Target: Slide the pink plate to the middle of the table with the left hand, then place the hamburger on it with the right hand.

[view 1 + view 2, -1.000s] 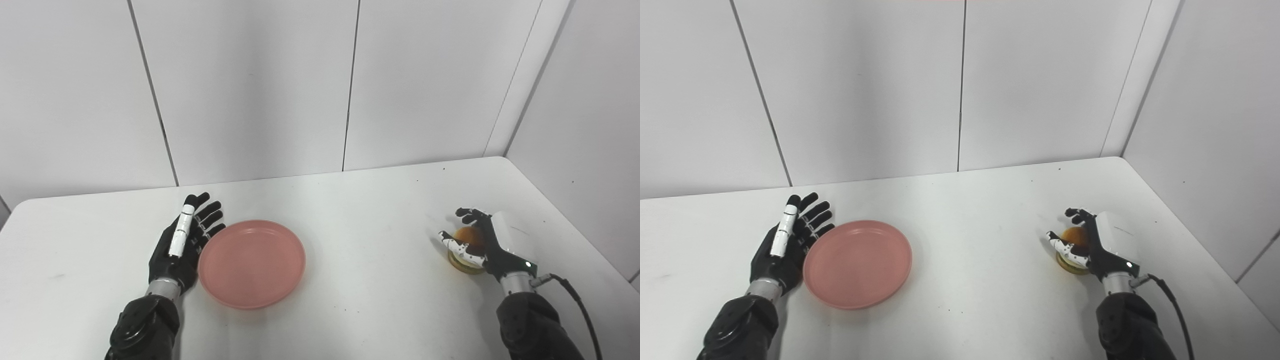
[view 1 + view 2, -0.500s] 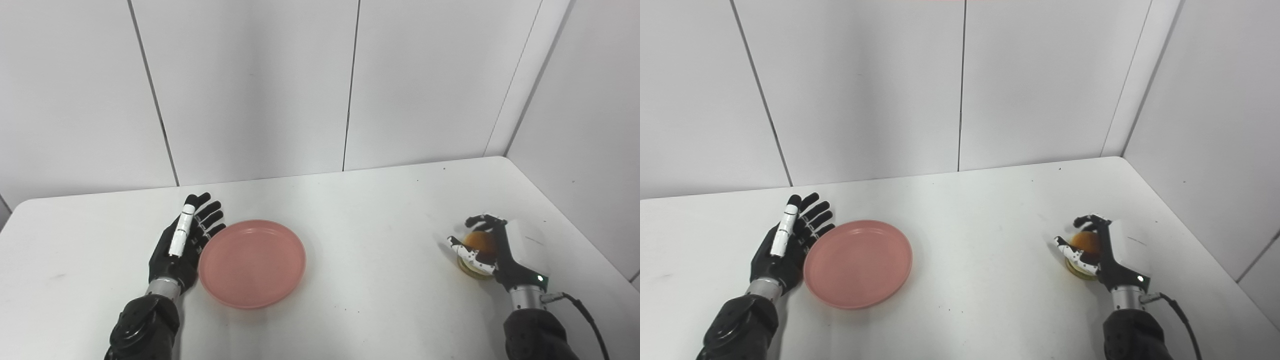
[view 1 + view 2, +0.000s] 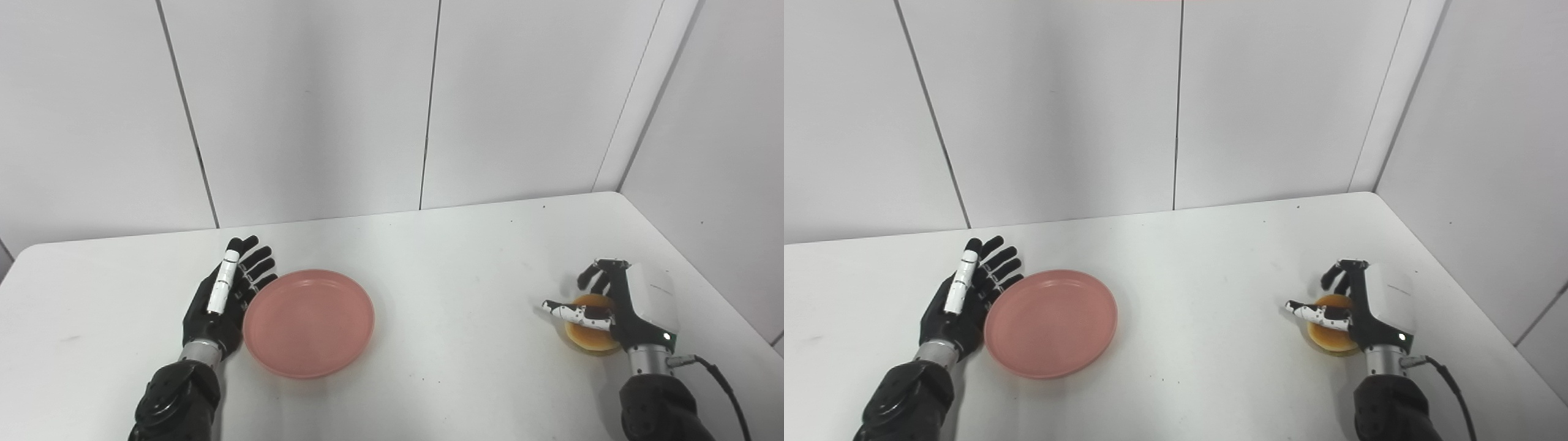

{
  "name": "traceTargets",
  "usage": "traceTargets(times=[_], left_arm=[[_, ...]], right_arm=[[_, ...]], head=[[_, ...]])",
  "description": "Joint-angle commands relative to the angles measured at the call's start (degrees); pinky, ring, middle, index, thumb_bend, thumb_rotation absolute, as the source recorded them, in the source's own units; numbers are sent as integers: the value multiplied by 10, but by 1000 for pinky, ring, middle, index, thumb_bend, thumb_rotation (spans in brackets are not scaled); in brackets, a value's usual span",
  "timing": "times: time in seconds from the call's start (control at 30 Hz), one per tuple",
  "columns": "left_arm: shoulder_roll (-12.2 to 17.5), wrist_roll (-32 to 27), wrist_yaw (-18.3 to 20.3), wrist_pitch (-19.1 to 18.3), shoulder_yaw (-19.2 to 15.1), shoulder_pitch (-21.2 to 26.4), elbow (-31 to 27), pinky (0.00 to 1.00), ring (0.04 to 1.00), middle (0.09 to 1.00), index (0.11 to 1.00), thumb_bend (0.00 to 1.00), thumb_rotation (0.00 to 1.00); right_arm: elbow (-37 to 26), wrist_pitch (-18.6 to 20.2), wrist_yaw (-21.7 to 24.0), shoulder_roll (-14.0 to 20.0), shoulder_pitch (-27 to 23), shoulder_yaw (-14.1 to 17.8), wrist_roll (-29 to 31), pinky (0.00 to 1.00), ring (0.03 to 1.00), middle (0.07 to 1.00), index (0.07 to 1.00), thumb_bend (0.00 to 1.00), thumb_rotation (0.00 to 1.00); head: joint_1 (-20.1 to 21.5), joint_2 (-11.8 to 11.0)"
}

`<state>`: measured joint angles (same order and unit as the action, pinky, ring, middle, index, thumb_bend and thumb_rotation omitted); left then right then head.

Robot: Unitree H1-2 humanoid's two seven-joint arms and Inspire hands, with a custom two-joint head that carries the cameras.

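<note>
- Since a second ago your right hand (image 3: 618, 303) has drawn back toward you and its fingers have bent inward: they were stretched out further beyond the hamburger (image 3: 591, 337) then, and now the thumb lies across the bun's top while the other fingers (image 3: 597, 275) curl down toward its far edge. It has hold of nothing.
- The hamburger sits flat on the worktop (image 3: 465, 269) at the right side, directly under that open hand, just toward the middle from the palm. You would need to close around it before any lift.
- The plate (image 3: 309, 321) has not moved in that second. It lies flat, left of the worktop's middle, well apart from the hamburger.
- Your left hand (image 3: 223, 300) has also kept its place: flat, fingers straight and a little apart, its inner edge touching or just beside the plate's left rim, gripping nothing.
- That is the relation to mind: the plate lies to the right of the left fingers, so a push rightward carries it toward the middle. In my judgement the slide is not finished, and it comes before the hamburger.
</note>
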<state>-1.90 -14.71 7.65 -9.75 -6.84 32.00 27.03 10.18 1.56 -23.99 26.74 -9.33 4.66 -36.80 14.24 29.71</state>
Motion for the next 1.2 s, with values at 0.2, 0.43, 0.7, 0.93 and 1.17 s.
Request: traceTargets(times=[0.2, 0.43, 0.7, 0.93, 1.17], left_arm=[[-5, 4, -8, -8, 3, 2, 15, 750, 813, 783, 777, 703, 680], [-8, 3, -10, -8, 3, 1, 13, 749, 802, 775, 776, 689, 687], [-11, 5, -12, -5, 4, 2, 15, 752, 804, 765, 771, 689, 684], [-18, 8, -17, -10, 9, 1, 14, 750, 800, 765, 780, 711, 697], [-22, 11, -20, -3, 16, 3, 21, 754, 793, 749, 767, 685, 698]], right_arm=[[-33, -40, -7, 10, -29, -13, -7, 124, 164, 220, 217, 569, 409], [-105, -34, 29, -5, -57, -30, -6, 61, 95, 139, 158, 573, 358], [-218, 5, 112, -39, -96, -49, -9, 67, 106, 160, 178, 545, 254], [-230, -14, 134, -76, -126, -64, -6, 81, 120, 178, 199, 546, 246], [-201, -29, 127, -106, -145, -88, -19, 70, 103, 154, 168, 560, 232]], head=[[-8, 0], [-21, -5], [-45, -2], [-68, 2], [-76, 3]])
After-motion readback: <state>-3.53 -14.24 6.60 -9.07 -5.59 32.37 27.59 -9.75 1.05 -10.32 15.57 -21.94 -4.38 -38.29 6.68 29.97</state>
